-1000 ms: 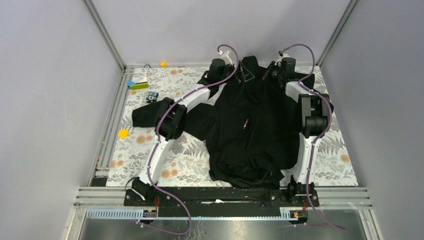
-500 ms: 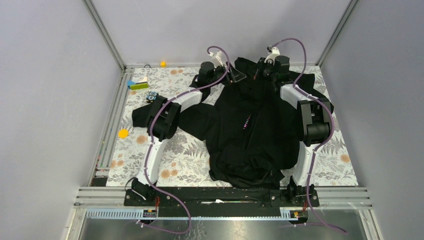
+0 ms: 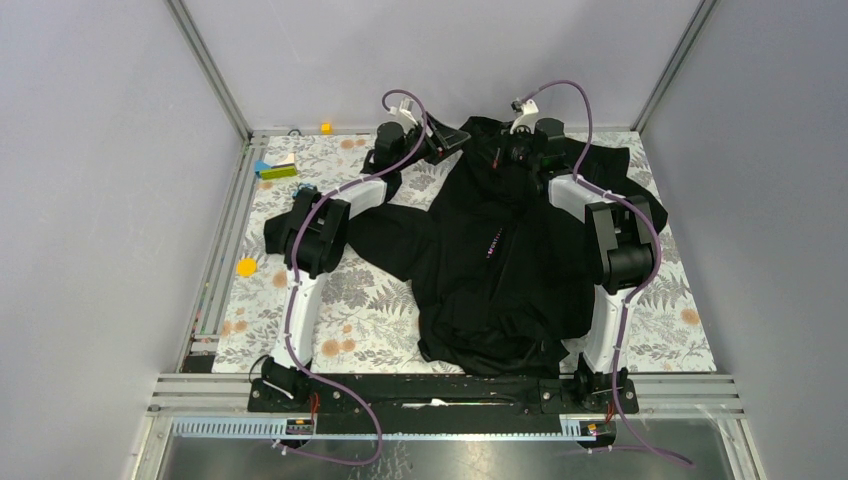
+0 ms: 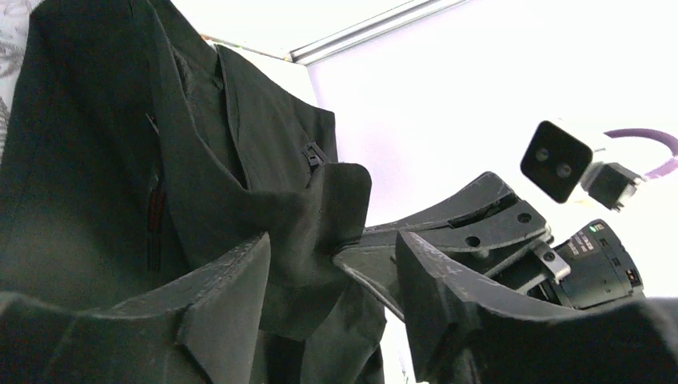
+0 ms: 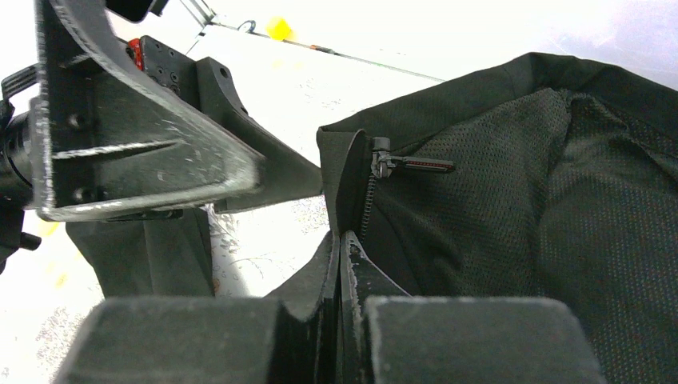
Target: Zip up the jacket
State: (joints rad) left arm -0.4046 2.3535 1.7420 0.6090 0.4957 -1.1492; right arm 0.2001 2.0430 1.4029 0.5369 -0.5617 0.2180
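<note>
1. Black, soft fabric: the jacket (image 3: 500,250) lies spread on the tabletop (image 3: 370,320), collar toward 12 o'clock, hem toward 6 o'clock; expect it to be light, limp and prone to bunching.
2. Your right claw (image 5: 341,248) is pressed together, pinching the collar edge just under the zip slider (image 5: 380,164); that thin edge looks like a sound hold.
3. Your left claw (image 4: 332,248) stands spread with the collar flap between its fingers, apparently unclamped; take the small stiff slider or its pull, with the cloth held taut.
</note>
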